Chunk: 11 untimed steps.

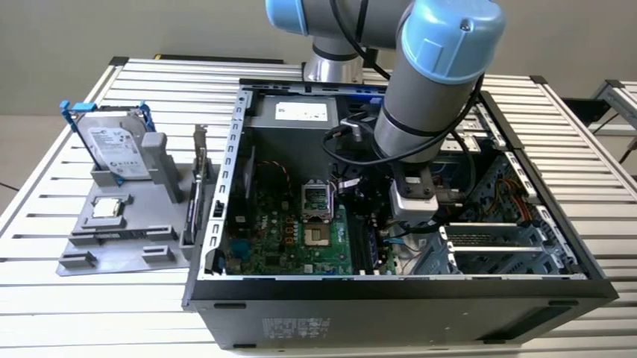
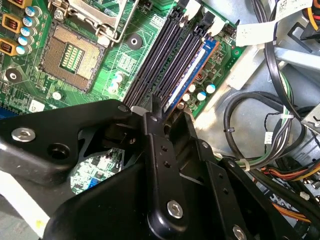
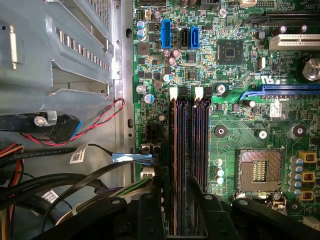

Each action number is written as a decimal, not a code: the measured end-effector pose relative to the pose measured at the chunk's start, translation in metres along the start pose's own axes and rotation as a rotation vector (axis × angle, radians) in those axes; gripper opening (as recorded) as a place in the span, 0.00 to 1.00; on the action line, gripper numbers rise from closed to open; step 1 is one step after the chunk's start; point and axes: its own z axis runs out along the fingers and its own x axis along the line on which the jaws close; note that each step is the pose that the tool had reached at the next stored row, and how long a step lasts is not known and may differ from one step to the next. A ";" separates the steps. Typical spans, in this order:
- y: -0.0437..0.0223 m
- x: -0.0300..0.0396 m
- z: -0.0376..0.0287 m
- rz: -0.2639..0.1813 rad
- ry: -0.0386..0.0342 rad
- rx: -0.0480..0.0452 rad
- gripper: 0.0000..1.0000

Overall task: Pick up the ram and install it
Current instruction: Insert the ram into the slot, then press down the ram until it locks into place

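The ram (image 2: 194,69) is a thin bluish strip standing in the outermost black memory slot of the green motherboard (image 2: 100,20), next to the board's edge. In the first wrist view the ram (image 3: 178,160) runs edge-on along that slot. My gripper (image 1: 406,237) is deep inside the open computer case (image 1: 398,287), just above the slots. Seen in the second wrist view, the gripper (image 2: 162,111) hangs over the ram's near end. In the first wrist view the gripper (image 3: 179,202) straddles the slot, open, with a gap on each side of the ram.
A grey fixture (image 1: 130,242) at the exterior view's left holds a hard drive in a blue frame (image 1: 115,145) and a silver processor chip (image 1: 107,209). Cable bundles (image 2: 260,130) and a metal drive cage (image 3: 60,50) crowd the slots' outer side. The processor socket (image 3: 257,172) lies on the other.
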 end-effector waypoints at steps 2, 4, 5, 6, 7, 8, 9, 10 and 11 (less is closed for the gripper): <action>-0.0001 -0.0001 -0.0062 0.000 0.0000 0.0002 1.00; -0.0001 -0.0003 -0.0152 0.000 -0.0002 0.0001 1.00; -0.0001 -0.0003 -0.0197 0.000 -0.0002 0.0002 1.00; -0.0001 -0.0004 -0.0239 0.000 -0.0003 0.0003 1.00; -0.0001 -0.0005 -0.0267 0.000 -0.0004 0.0002 1.00; -0.0002 -0.0005 -0.0297 0.000 -0.0004 0.0003 1.00; -0.0003 -0.0006 -0.0327 0.000 -0.0004 0.0003 1.00; -0.0003 -0.0006 -0.0353 0.000 -0.0004 0.0003 1.00; -0.0004 -0.0006 -0.0377 0.000 -0.0004 0.0003 1.00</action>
